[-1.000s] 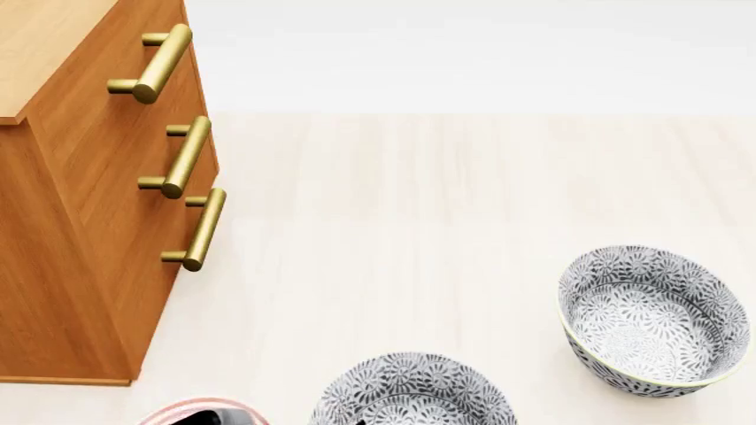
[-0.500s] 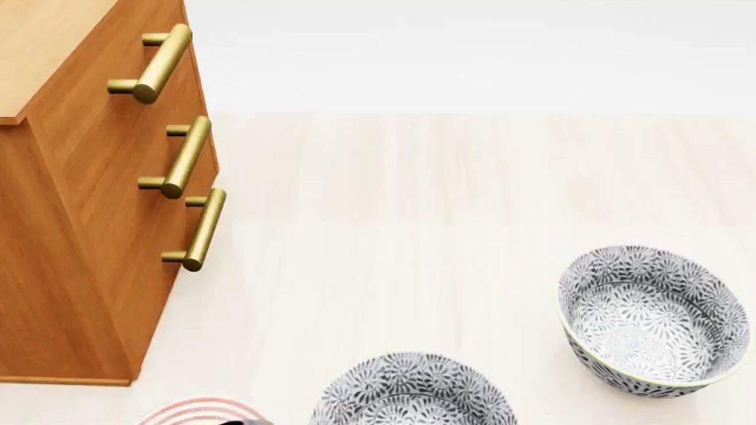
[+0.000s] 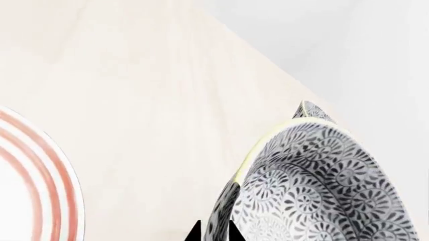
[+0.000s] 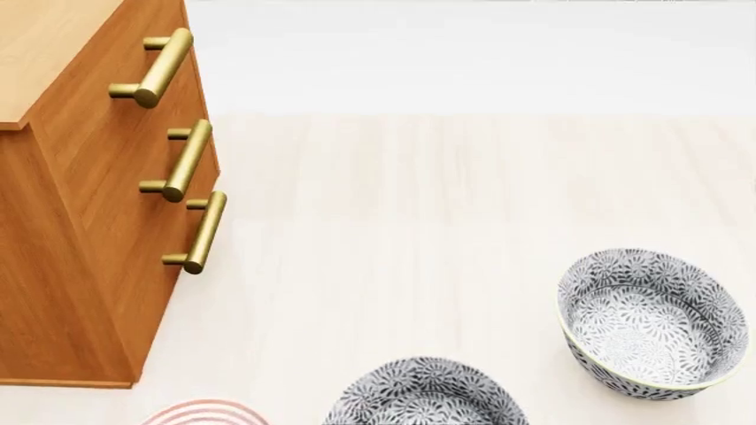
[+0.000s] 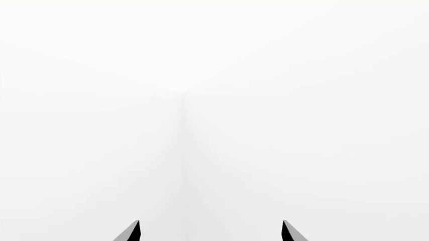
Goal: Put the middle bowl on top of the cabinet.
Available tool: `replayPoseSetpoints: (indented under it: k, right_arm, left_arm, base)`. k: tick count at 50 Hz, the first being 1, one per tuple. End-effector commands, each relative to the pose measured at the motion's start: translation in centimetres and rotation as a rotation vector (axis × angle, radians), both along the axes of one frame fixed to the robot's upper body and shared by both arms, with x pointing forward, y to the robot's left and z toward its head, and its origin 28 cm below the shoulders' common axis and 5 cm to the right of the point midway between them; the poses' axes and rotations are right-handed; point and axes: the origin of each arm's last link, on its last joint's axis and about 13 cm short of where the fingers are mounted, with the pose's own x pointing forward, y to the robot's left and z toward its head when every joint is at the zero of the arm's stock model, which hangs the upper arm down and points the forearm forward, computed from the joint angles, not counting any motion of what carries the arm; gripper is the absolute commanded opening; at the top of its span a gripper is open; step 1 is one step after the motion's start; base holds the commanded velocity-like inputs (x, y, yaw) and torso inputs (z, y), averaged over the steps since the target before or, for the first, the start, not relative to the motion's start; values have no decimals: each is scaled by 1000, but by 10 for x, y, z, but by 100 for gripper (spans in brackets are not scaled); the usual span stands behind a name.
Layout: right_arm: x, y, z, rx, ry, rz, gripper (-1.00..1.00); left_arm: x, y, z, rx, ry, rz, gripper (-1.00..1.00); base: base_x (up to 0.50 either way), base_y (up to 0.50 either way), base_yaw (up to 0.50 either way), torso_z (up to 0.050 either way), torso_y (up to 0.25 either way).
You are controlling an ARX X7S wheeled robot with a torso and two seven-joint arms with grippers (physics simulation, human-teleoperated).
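Observation:
The middle bowl (image 4: 426,394), deep and white with a dense grey-black floral pattern, sits at the bottom edge of the head view, partly cut off. In the left wrist view my left gripper (image 3: 212,233) has one black fingertip on each side of this bowl's (image 3: 315,186) wall, closed on it just below the pale yellowish rim. The orange-brown cabinet (image 4: 83,248) with brass bar handles stands at the left, its lighter top at the upper left corner. My right gripper (image 5: 210,231) is open, facing only blank white. Neither gripper shows in the head view.
A second patterned bowl (image 4: 650,323) stands to the right on the pale wood floor, and its rim (image 3: 310,109) peeks out behind the held bowl. A red-ringed white plate (image 4: 207,413) lies at the bottom left, beside the cabinet's foot.
The dark gripper part over the plate slid right and left the head view. The bottom bowl shifted slightly right. The whole view dropped a few pixels.

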Motion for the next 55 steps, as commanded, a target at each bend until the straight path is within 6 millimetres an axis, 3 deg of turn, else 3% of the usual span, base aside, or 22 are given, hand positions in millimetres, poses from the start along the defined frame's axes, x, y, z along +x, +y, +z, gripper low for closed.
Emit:
replayPoseSetpoints:
  k: [1,28,40,47,55]
  right_arm:
    - [0,1,0,-1,-1,3,100]
    - [0,0,-1,-2,-3,6,100]
    - [0,1,-2,-1,-2,7,100]
    - [1,2,-1,-2,-2,8,100]
    - [2,4,-1,-3,-2,10,100]
  left_arm:
    - [-3,-1,8,-3,-67,-9,-100]
    - [-14,0,27,18,-185,-22,-100]
    - [-21,1,45,26,-256,-31,-100]
    - [-31,6,78,76,-422,-20,-100]
    - [-43,17,133,37,-545,-15,-100]
  base:
    - [0,0,0,48,143]
    - [0,0,0,48,142]
    - [0,0,0,48,147]
    - [0,0,0,48,160]
    - [0,0,0,17,53]
